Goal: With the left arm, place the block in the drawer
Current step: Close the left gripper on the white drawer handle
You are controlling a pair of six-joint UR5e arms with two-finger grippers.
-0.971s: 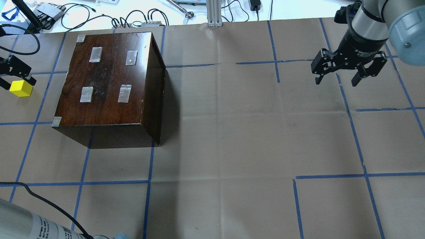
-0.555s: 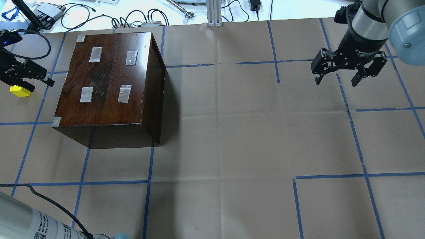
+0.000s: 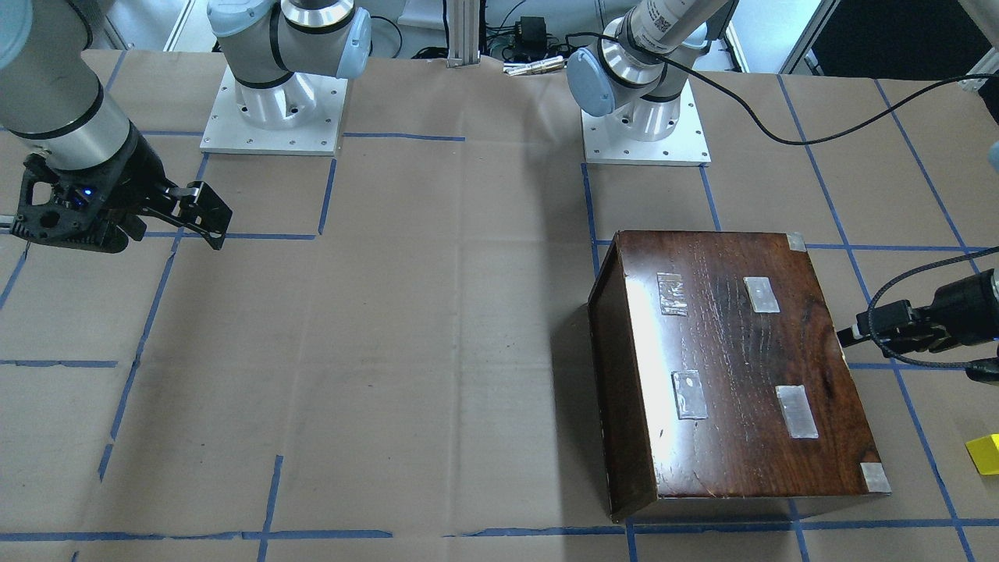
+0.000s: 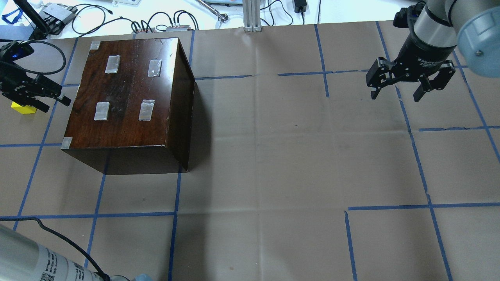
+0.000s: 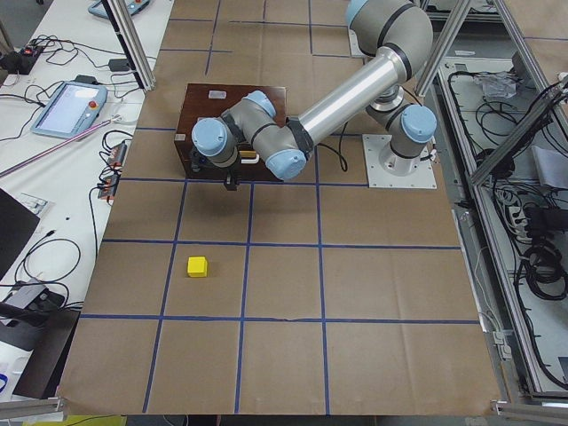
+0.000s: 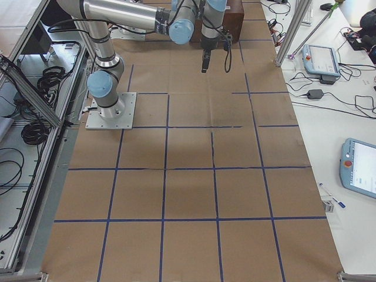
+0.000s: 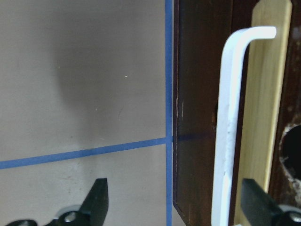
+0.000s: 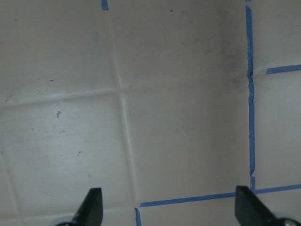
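Overhead, a glossy dark-brown box (image 4: 125, 93) sits toward 10 o'clock on a table covered in brown paper (image 4: 297, 164) marked with blue tape lines (image 4: 390, 207). The small yellow block (image 4: 22, 109) lies on the paper at 9 o'clock from the box and apart from it. In this view it is partly hidden by the left gripper (image 4: 56, 105).

From the camera on the robot's left, the block sits alone in a taped square, well clear of that gripper, which hangs just beside the box's end face. The left claw is spread wide and holds nothing. Its wrist camera shows the two black fingertips (image 7: 98, 197) far apart. Between them, against the dark box, are a white handle (image 7: 229, 132) and a strip of the pale wood drawer (image 7: 265, 94). Whether a fingertip touches the handle cannot be told.

The left arm (image 4: 27, 257) enters at 7 o'clock. The right gripper (image 4: 396, 95) hangs at 3 o'clock from the box, well apart from it. Its claw is also wide open and empty over bare paper.
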